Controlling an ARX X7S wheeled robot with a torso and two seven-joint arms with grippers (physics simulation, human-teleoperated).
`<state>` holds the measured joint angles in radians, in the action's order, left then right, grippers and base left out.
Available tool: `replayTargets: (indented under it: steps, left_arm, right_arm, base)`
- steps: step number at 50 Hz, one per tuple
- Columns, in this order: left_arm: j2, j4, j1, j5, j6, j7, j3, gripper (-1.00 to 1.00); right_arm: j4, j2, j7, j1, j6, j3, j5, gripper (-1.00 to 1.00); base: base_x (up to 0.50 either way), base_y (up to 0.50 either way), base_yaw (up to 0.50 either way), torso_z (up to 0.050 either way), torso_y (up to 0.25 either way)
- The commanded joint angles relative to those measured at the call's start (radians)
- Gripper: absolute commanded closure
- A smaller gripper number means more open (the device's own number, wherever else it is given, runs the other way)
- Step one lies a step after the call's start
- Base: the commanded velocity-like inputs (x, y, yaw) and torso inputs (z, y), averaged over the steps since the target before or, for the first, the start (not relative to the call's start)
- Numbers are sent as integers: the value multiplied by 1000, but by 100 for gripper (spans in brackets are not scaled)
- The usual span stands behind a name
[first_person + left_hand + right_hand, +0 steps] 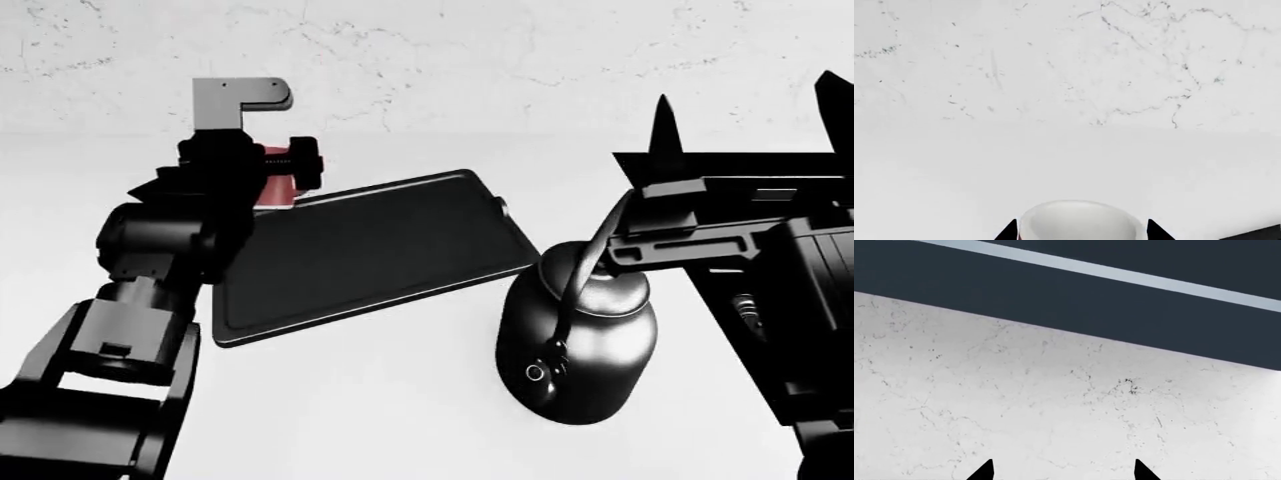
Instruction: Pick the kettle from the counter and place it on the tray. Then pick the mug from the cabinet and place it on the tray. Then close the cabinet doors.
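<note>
White counter point(400, 400) under black tray point(374, 250), veined marble wall point(534, 60) behind.

1. The tray point(374, 250) lay bare across its whole black surface, open to a descent from above
2. The left gripper point(274, 165), closed around the mug point(276, 172), hung over the tray's left end and blocked that corner
3. The kettle point(577, 345) stood on the counter point(387, 400) touching the tray's right corner, its arched handle against the right arm
4. The right gripper point(741, 110) spread wide before the marbled wall point(1054, 405)
</note>
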<state>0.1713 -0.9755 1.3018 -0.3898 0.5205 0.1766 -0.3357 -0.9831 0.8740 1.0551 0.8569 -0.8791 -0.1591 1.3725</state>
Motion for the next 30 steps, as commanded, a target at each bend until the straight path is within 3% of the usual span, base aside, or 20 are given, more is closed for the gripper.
replayTargets:
  steps: [1, 24, 25, 30]
  left_arm:
    - [15, -20, -47, -3, -6, -19, -11, 100]
    - [30, -39, -82, -14, -22, -48, -10, 100]
    - [31, -33, -84, -14, -19, -51, -11, -100]
    - [36, -29, -83, -19, -14, -59, -10, -100]
  right_arm:
    - [6, -11, -21, -24, 7, -11, -40, -100]
    - [18, -23, -34, -34, 14, -32, -71, -100]
    - [17, -24, -33, -32, 14, -33, -69, -100]
    - [17, -26, -29, -26, 12, -39, -66, -100]
  base:
    - [0, 0, 0, 0, 0]
    - [0, 0, 1, 0, 0]
    - [0, 0, 0, 0, 0]
    - [0, 0, 0, 0, 0]
